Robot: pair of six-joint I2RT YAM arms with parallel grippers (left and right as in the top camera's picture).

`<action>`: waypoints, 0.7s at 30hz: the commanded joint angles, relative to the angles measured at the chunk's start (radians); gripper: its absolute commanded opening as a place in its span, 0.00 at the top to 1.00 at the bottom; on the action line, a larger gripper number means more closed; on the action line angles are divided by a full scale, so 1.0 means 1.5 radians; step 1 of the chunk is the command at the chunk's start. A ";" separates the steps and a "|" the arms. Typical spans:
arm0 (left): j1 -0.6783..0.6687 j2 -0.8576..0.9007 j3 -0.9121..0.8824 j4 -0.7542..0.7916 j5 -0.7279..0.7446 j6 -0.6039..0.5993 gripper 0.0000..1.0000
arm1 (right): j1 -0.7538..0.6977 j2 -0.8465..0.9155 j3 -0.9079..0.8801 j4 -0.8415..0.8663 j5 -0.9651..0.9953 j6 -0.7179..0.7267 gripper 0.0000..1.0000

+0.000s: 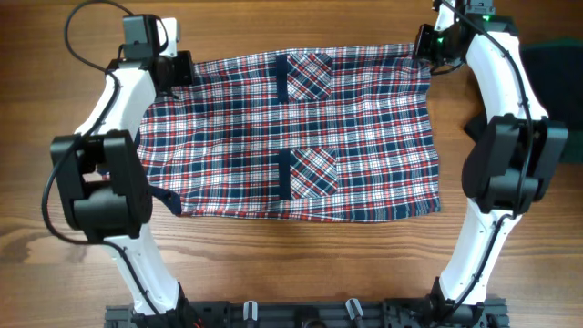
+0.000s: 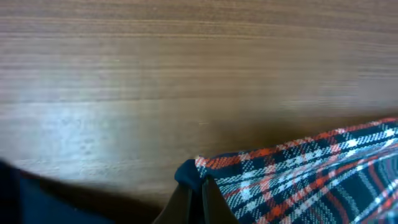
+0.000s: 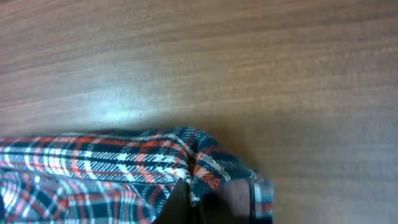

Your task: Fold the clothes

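Observation:
The red, navy and white plaid shirt (image 1: 301,137) is spread over the middle of the wooden table, its far edge held up off it by both grippers, with two chest pockets showing. My left gripper (image 1: 178,69) is shut on the shirt's far left corner; the left wrist view shows its fingers (image 2: 198,186) pinching the navy edge of the cloth (image 2: 298,174). My right gripper (image 1: 426,43) is shut on the shirt's far right corner; the right wrist view shows its fingers (image 3: 214,190) clamped over a bunched fold of plaid (image 3: 124,162). A dark garment (image 1: 556,68) lies at the far right edge, partly hidden by the right arm.
The wooden table (image 1: 301,264) runs around the shirt on all sides. The two arm bases stand at the front edge, on a black rail (image 1: 301,314). The left arm's elbow (image 1: 96,182) hangs over the shirt's left side, the right arm's elbow (image 1: 510,164) beside its right edge.

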 commanded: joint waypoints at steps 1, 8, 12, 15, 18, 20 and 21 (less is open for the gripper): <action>0.001 -0.053 0.004 -0.043 0.002 -0.006 0.96 | -0.001 -0.023 0.006 -0.030 -0.002 0.030 0.96; 0.001 -0.071 0.004 -0.157 0.004 -0.007 0.96 | -0.001 -0.036 0.006 -0.118 0.031 0.060 0.96; 0.001 -0.071 0.004 -0.179 0.004 -0.006 0.96 | -0.001 -0.084 0.006 -0.152 0.065 0.069 0.96; 0.000 -0.075 0.004 -0.188 0.004 -0.007 0.96 | -0.001 -0.120 0.006 -0.190 0.066 0.069 0.96; -0.001 -0.093 0.004 -0.213 0.032 -0.007 0.96 | -0.001 -0.136 0.006 -0.233 0.066 0.069 0.96; -0.001 -0.112 0.004 -0.237 0.039 -0.007 0.96 | -0.001 -0.136 0.006 -0.259 0.065 0.071 0.96; -0.001 -0.120 0.004 -0.253 0.039 -0.007 0.96 | 0.000 -0.136 0.006 -0.270 0.065 0.071 0.96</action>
